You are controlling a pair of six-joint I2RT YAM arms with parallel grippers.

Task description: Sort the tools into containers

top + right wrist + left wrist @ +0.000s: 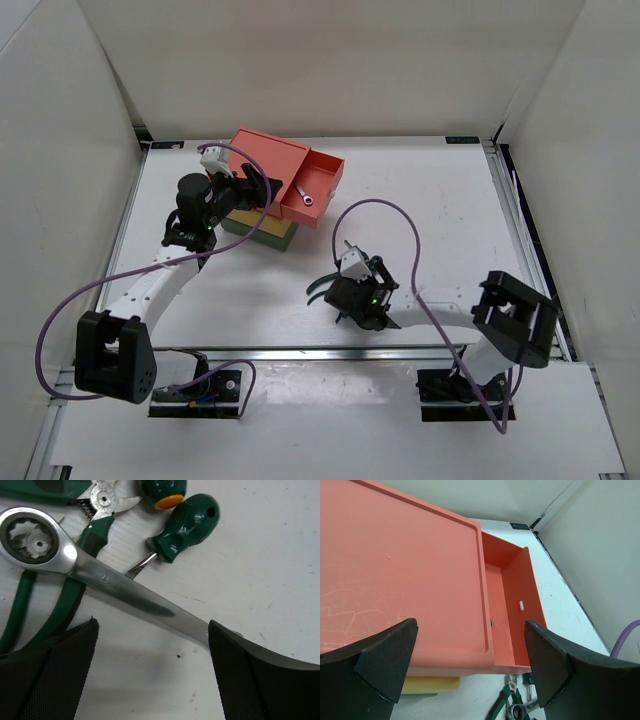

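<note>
Two grippers, both mine, both with fingers spread wide and pinching nothing.

Right gripper (152, 630) — nearest, low over the white table (260, 570), above the loose tools. Between its fingers (50, 680) lies a silver wrench (115, 587), ring end to the left. Its plain end reaches the right finger; whether it touches, I cannot tell. Partly under the wrench are green-handled pliers (65, 600). Just beyond is one green screwdriver (187, 525), and beside it a second screwdriver (162, 490) with an orange cap.

Left gripper (470, 630) — farther out, hanging over the flat top of the red box (400, 580), apart from it. On that box's right side the red drawer (512, 595) stands open, and a second wrench (305, 195) lies inside it. Under the red box sits the yellow drawer (272, 238), with the dark green drawer (235, 224) beneath.
</note>
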